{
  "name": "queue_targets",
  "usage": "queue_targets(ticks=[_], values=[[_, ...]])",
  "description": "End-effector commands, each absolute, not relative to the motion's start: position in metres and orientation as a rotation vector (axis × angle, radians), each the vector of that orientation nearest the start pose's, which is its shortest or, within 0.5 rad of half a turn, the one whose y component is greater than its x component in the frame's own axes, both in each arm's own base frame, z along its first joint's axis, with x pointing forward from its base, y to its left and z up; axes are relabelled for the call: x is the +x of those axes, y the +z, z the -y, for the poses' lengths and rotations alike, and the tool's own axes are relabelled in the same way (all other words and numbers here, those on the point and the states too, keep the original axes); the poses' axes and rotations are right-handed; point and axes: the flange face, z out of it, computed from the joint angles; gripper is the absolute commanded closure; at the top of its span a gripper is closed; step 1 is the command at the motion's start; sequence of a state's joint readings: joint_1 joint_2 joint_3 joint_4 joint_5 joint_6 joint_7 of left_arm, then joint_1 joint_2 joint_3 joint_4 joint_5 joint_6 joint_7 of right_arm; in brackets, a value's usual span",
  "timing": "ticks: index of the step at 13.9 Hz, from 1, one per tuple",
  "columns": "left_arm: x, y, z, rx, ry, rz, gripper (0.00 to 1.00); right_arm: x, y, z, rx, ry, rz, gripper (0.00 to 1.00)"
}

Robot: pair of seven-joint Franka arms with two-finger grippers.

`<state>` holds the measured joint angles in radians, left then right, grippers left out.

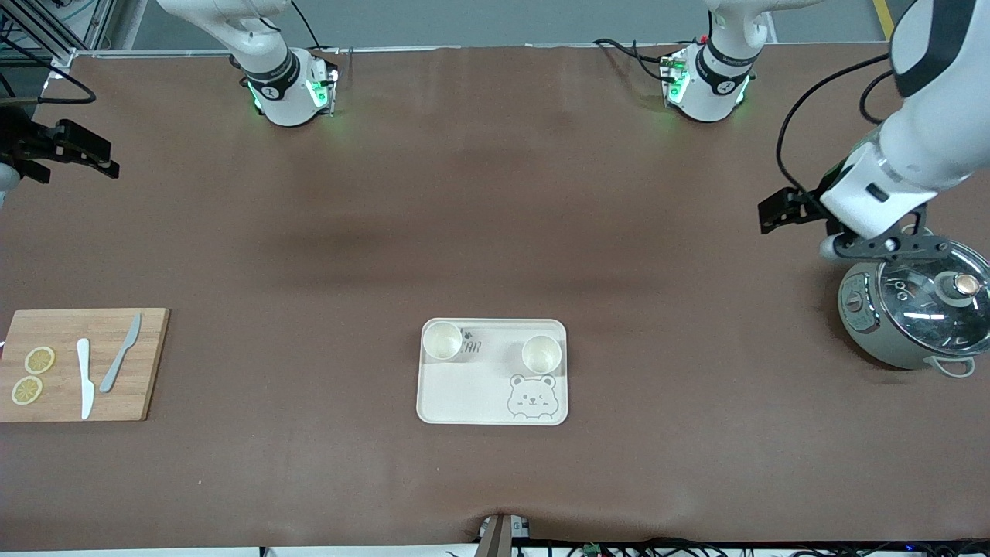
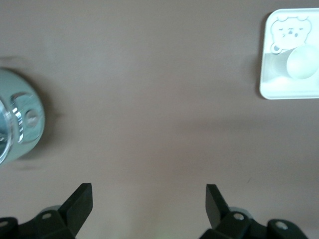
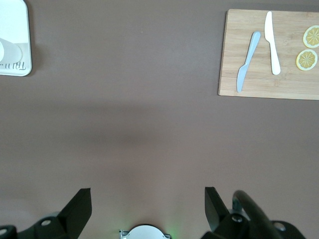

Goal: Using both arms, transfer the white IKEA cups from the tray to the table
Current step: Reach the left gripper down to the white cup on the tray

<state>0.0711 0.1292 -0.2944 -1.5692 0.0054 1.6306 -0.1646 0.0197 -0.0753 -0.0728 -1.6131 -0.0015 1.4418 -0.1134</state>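
Two white IKEA cups stand upright on the cream bear tray [image 1: 464, 394] in the middle of the table, one [image 1: 442, 340] at a back corner, the other [image 1: 541, 354] beside it toward the left arm's end. My left gripper [image 1: 783, 209] hangs open and empty over bare table next to the pot; in the left wrist view [image 2: 148, 199] one cup [image 2: 301, 62] shows on the tray [image 2: 284, 89]. My right gripper [image 1: 73, 148] hangs open and empty over the right arm's end of the table; the right wrist view [image 3: 148, 201] shows the tray's edge [image 3: 12, 15].
A wooden cutting board [image 1: 85, 363] with two lemon slices, a white knife and a grey knife lies at the right arm's end, also in the right wrist view [image 3: 279, 74]. A grey pot with a glass lid [image 1: 913, 309] stands at the left arm's end.
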Motion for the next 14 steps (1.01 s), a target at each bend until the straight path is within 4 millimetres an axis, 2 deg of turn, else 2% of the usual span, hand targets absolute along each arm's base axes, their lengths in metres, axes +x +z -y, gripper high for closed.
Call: queue_targets(ticks=[1, 2, 4, 6, 7, 8, 10, 12, 14], values=[[0.599, 0.533, 0.159, -3.193, 0.079, -0.164, 0.00, 0.519, 0.639, 0.032, -3.130, 0.159, 0.079, 0.00], [0.603, 0.519, 0.174, -3.195, 0.084, -0.182, 0.00, 0.519, 0.639, 0.031, -3.130, 0.159, 0.079, 0.00], [0.615, 0.493, 0.184, -3.209, 0.079, -0.117, 0.00, 0.519, 0.639, 0.031, -3.131, 0.159, 0.076, 0.00], [0.620, 0.469, 0.217, -3.212, 0.046, -0.182, 0.00, 0.519, 0.639, 0.034, -3.130, 0.159, 0.069, 0.00], [0.624, 0.454, 0.228, -3.211, 0.038, -0.202, 0.00, 0.520, 0.637, 0.035, -3.130, 0.163, 0.067, 0.00], [0.628, 0.446, 0.242, -3.214, 0.006, -0.227, 0.00, 0.522, 0.632, 0.036, -3.129, 0.180, 0.062, 0.00], [0.635, 0.420, 0.255, -3.218, 0.035, -0.248, 0.00, 0.532, 0.615, 0.038, -3.125, 0.230, 0.062, 0.00], [0.638, 0.398, 0.293, -3.231, 0.004, -0.315, 0.06, 0.533, 0.614, 0.038, -3.129, 0.231, 0.066, 0.00], [0.644, 0.371, 0.311, -3.256, -0.010, -0.232, 0.10, 0.534, 0.611, 0.038, -3.137, 0.241, 0.070, 0.00]])
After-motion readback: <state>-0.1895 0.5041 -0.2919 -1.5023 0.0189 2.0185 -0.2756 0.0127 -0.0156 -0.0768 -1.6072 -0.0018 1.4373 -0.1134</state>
